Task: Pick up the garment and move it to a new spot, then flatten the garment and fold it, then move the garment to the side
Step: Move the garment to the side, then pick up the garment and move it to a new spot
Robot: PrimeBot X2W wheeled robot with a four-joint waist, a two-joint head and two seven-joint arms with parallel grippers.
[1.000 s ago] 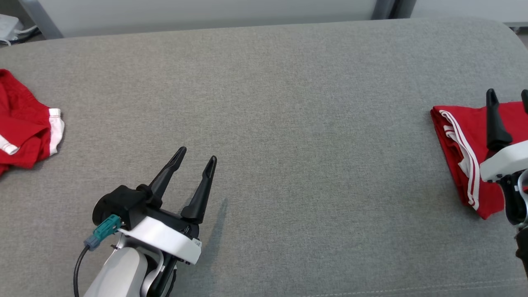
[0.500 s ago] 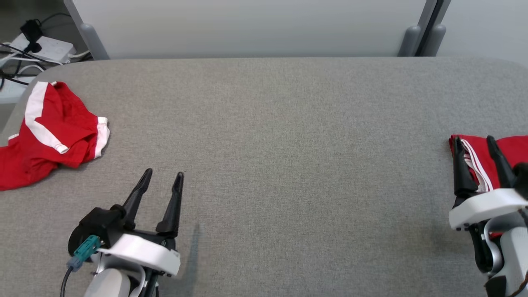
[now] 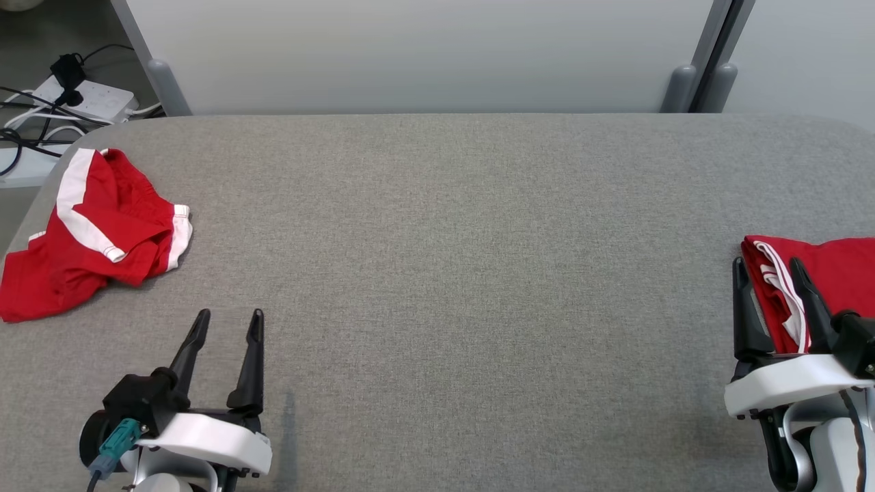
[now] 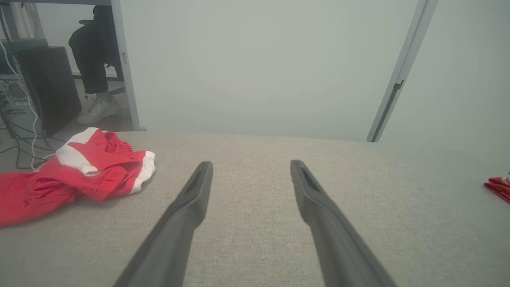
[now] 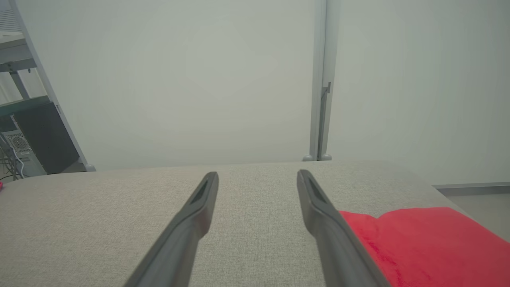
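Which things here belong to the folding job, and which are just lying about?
Job: crumpled red-and-white garment; folded red white-striped garment; grey fabric table; left gripper and right gripper, both open.
Lying about: white power strip; black computer tower; person's white shoe.

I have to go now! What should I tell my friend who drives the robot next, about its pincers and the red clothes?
The left pincer is open and empty, over the grey table at front left.
The right pincer is open and empty, at the edge of the folded red garment on the right side.
The crumpled red garment lies at the table's left end.
Done: one garment looks folded and set aside.
Left: pick up the crumpled one, move it, flatten, fold, set aside.
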